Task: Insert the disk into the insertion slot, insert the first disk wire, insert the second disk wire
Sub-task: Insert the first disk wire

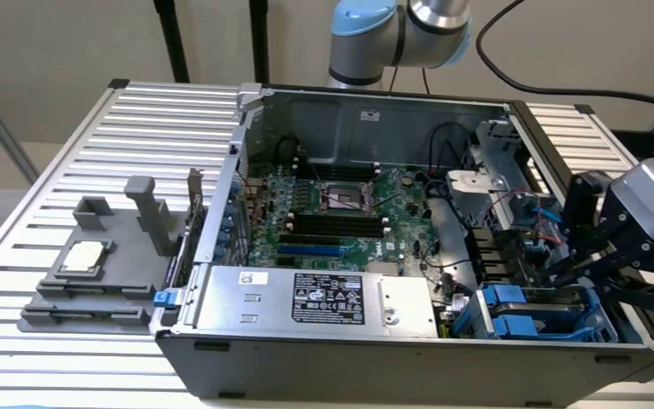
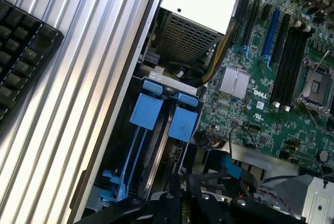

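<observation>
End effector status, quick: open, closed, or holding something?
End effector: low beside the insertion slot; nearly closed; whether it is holding anything cannot be told.

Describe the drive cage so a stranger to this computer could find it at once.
Start at the open computer case; go to its near corner on the exterior view's right, past the silver power supply. The drive cage sits there; two bright blue clips set it apart from the grey metal around.
</observation>
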Tool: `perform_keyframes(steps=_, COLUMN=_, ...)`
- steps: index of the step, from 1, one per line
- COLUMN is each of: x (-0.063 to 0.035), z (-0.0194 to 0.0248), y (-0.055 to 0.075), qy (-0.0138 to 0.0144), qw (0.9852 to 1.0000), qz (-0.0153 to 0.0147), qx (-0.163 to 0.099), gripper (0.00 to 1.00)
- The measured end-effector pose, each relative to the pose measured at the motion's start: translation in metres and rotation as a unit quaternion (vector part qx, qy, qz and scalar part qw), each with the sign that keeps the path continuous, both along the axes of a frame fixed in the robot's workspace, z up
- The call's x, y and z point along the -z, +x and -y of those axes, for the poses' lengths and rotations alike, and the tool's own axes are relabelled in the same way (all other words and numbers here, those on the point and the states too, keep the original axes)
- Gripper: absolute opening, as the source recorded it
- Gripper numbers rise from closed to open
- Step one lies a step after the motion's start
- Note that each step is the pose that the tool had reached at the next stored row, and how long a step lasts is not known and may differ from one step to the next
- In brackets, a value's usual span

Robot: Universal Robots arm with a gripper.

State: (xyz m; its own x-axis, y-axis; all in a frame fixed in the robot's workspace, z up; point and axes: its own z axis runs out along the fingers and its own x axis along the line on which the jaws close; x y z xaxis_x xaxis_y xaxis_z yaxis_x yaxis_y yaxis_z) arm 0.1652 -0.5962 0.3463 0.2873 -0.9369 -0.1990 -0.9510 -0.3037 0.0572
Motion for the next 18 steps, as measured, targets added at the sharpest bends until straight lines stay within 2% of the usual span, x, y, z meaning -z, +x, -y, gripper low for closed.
perform_keyframes(steps=8, x=0.0000, z=0.0000, y=-0.0002, qy=0.0002, qw=0.9994, qz=-0.0163, qx=0.031, gripper=0.16)
perform_keyframes(steps=13, x=0.0000, z=0.0000, y=-0.0001, qy=0.0005, qw=0.9980, qz=-0.0208, qx=0.059, gripper=0.16)
perform_keyframes(steps=18, x=0.0001, z=0.0000, y=-0.0001, qy=0.0000, qw=0.9953, qz=-0.0208, qx=0.094, gripper=0.16)
